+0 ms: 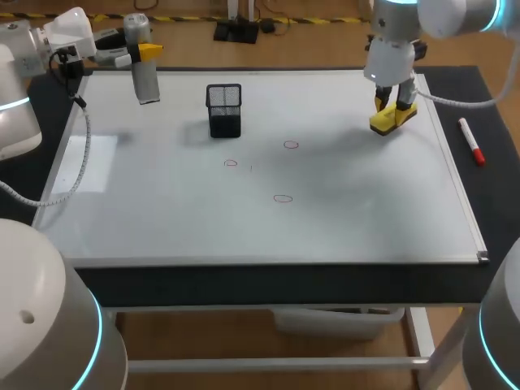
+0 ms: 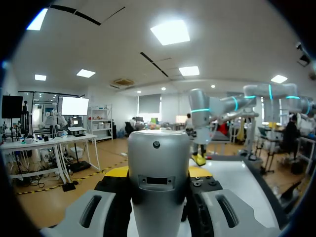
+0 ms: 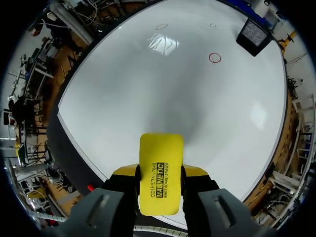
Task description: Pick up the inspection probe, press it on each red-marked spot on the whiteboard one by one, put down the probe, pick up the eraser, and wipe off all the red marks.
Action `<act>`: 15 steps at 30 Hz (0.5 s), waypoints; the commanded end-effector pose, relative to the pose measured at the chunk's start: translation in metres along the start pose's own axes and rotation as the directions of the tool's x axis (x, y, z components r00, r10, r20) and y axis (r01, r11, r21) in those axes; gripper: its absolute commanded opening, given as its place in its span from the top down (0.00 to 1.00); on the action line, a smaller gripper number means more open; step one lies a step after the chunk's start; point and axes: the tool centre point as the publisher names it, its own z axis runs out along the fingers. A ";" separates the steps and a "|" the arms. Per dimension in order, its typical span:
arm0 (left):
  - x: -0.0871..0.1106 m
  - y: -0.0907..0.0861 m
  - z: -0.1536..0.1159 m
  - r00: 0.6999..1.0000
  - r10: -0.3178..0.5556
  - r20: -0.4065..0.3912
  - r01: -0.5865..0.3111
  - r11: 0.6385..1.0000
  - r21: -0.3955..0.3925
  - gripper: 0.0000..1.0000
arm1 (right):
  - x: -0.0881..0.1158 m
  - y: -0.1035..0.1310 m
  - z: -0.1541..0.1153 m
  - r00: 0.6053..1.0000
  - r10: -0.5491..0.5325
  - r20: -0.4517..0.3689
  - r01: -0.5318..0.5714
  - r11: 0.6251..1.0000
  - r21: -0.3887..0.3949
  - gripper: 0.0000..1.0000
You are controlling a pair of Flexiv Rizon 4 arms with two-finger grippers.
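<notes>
Whiteboard (image 1: 244, 227): plain white, thin silver frame.
Marks (image 1: 282, 198): three thin red rings, outline only.
Eraser (image 3: 160, 168): bright yellow, black lettering on the back.
Probe (image 2: 159, 168): metallic silver-grey.
Cup (image 1: 224, 110): black wire mesh.
Marker (image 1: 471, 142): white barrel, red cap.
Counter (image 1: 496, 106): black.

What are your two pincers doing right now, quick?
The left pincer is closed, holding the probe.
The right pincer is closed, holding the eraser.
</notes>
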 end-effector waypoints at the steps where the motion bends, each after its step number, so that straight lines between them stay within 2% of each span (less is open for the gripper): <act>1: 0.001 -0.001 0.000 1.000 0.001 0.001 -0.001 1.000 0.000 1.00 | 0.009 0.003 0.000 0.997 -0.008 0.077 -0.004 0.987 0.163 1.00; 15: 0.001 -0.001 0.000 1.000 0.001 0.001 -0.001 1.000 0.000 1.00 | 0.011 -0.006 0.003 0.996 0.014 0.088 -0.021 0.996 0.083 1.00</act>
